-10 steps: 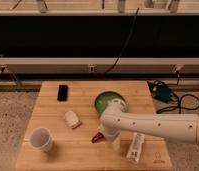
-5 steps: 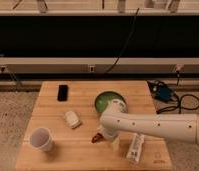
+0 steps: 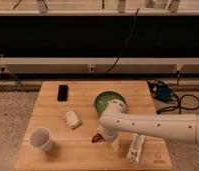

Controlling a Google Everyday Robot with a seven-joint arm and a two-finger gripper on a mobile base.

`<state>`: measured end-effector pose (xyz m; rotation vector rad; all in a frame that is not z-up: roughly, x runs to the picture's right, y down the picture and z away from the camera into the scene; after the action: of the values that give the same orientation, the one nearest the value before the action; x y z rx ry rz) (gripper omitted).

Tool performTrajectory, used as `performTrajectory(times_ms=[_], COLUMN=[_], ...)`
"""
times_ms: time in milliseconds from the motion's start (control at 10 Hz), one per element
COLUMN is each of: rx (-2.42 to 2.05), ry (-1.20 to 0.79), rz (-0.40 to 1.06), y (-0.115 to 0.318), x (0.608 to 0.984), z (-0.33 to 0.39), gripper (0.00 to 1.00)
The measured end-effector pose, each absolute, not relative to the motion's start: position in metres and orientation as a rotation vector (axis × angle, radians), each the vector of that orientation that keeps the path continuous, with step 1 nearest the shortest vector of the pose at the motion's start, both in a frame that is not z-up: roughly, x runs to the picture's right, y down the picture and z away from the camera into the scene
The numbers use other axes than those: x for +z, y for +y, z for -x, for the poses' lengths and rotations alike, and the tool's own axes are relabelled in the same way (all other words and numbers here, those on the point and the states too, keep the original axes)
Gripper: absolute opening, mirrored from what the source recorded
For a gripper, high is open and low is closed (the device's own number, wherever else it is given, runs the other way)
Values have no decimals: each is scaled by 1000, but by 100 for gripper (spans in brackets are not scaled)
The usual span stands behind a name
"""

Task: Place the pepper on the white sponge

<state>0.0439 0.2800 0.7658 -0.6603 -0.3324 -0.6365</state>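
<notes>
Reaching in from the right, the arm [image 3: 158, 127] crosses the front of the table [image 3: 48, 112] and ends in the gripper [image 3: 103, 136], set low just in front of the bowl [image 3: 105, 100], its jaws standing apart. Pepper [image 3: 96, 137] lies on the wood at the gripper's left tip, whether touching it cannot be told, and sits near but clear of the sponge [image 3: 72, 119] to its upper left. Also noted: cup [image 3: 41, 139] front left, phone [image 3: 62, 92] at the back, bottle [image 3: 135, 148] lying under the arm.
</notes>
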Motion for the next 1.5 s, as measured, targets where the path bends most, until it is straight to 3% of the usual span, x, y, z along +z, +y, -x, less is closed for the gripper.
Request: performTrajectory(times_ms=[1500], rx=[-654], ry=[-348], rz=[664], y=[285], x=[760], z=[-41], gripper=[80])
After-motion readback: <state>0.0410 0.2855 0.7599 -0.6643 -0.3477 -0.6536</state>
